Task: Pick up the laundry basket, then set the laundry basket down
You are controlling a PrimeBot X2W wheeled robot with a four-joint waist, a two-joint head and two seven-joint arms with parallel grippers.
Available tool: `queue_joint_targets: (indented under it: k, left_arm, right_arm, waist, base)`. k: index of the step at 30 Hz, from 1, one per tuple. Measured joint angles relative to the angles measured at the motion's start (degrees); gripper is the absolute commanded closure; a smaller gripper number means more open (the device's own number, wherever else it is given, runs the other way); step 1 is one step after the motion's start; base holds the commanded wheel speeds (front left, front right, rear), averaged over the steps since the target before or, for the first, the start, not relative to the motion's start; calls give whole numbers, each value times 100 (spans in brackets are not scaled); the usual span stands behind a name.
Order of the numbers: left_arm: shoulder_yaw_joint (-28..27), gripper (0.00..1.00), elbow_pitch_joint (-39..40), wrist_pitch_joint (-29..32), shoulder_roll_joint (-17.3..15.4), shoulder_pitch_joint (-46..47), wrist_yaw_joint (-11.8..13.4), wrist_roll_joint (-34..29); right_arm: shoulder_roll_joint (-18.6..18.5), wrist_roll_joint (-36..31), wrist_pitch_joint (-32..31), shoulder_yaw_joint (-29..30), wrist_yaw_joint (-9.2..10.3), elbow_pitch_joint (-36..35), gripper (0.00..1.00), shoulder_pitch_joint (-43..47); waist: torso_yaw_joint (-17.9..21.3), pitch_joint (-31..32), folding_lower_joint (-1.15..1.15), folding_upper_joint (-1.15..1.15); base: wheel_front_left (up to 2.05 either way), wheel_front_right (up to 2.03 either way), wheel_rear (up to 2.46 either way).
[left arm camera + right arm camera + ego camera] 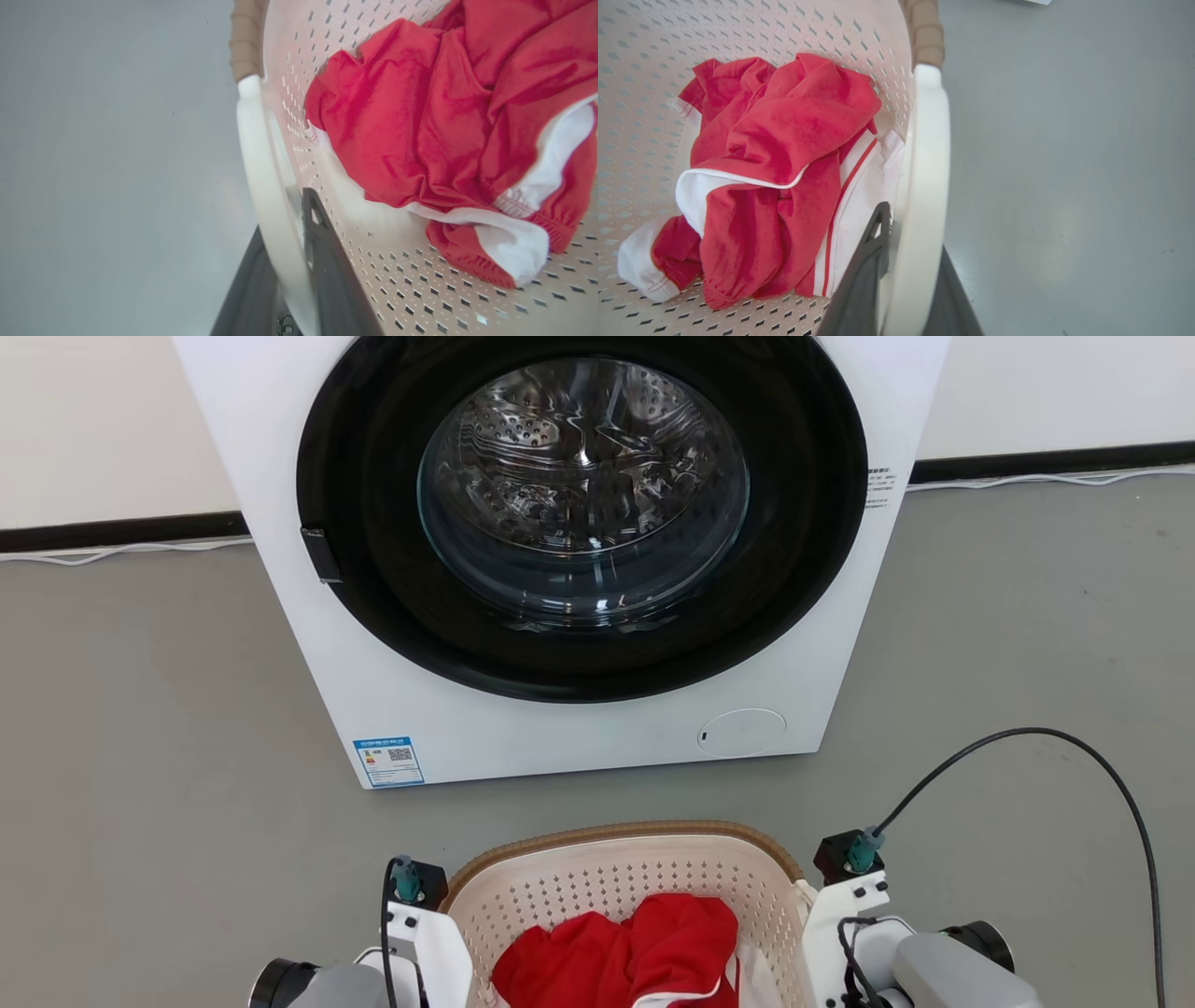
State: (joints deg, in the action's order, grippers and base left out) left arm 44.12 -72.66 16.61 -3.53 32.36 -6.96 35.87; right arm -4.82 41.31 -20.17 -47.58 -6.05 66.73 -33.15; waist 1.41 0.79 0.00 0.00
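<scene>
The laundry basket, cream and perforated with a brown woven-look rim, sits at the bottom centre of the head view, between my two wrists. Red and white clothes lie inside it. In the left wrist view my left gripper is shut on the basket's white loop handle, one dark finger outside it and one inside. In the right wrist view my right gripper is shut the same way on the opposite white handle. I cannot tell whether the basket touches the floor.
A white front-loading washing machine stands just beyond the basket, its round door shut over the drum. Grey floor spreads to both sides. A black cable arcs over my right arm. White cords run along the wall's dark skirting.
</scene>
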Motion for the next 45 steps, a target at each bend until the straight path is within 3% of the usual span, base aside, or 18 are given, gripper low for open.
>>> queue_joint_targets:
  k: [25, 35, 45]
  left_arm:
    - [193, 100, -104, -70, -14, 161, -1, 160]
    - [210, 100, -108, -400, -124, 710, 16, 175]
    - [211, 100, -48, -939, -220, 1349, 152, 170]
  right_arm:
    - [-2, 221, 211, -241, 1, 0, 100, -76]
    - [-13, 196, 859, -214, 1, -4, 100, -526]
    - [0, -52, 1650, -65, 0, 105, 100, -1090]
  waist:
    - [-23, -177, 0, 0]
    - [-75, -807, 0, 0]
    - [-122, -1818, 0, 0]
  base:
    - [0, 0, 0]
    - [0, 0, 0]
    - [0, 0, 0]
